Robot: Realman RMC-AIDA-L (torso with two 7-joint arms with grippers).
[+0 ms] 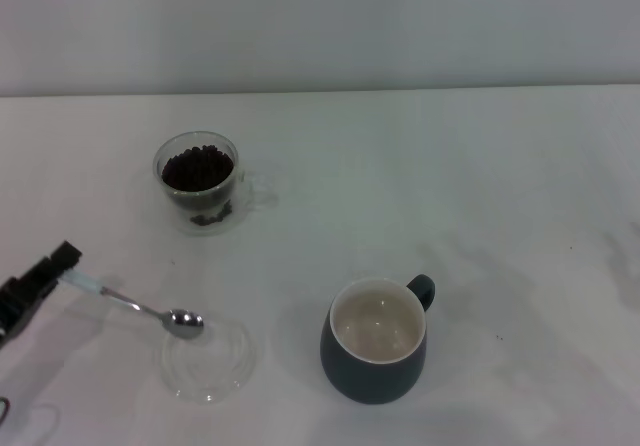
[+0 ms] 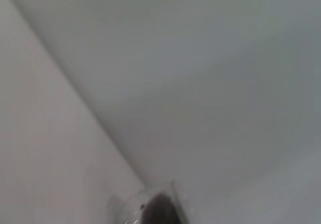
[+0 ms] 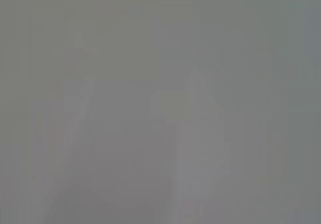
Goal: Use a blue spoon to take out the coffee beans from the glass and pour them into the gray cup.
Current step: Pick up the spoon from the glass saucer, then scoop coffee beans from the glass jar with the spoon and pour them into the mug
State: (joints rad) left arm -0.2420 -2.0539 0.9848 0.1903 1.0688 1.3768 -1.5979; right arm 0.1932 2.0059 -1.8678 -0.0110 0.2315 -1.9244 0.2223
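Clear saucer (image 1: 208, 366) sat nearest, spoon bowl hanging over its rim. Left tool (image 1: 50, 271) was clamped on the blue spoon (image 1: 140, 306) handle end, likely for reach. Coffee beans (image 1: 197, 169) were in the glass (image 1: 198, 181); gray cup (image 1: 376, 341) empty.

A plain white table (image 1: 480, 186) filled the head view below a pale wall. At the upper left stood a small clear double-walled glass (image 1: 199, 183) with a side handle, holding dark brown coffee beans (image 1: 197, 168). At the lower centre stood a rounded dark grey-teal ceramic cup (image 1: 376, 342), cream-white inside, its loop handle toward the upper right. At the lower left lay a flat clear glass saucer (image 1: 208, 362), well apart from the glass and near the cup.
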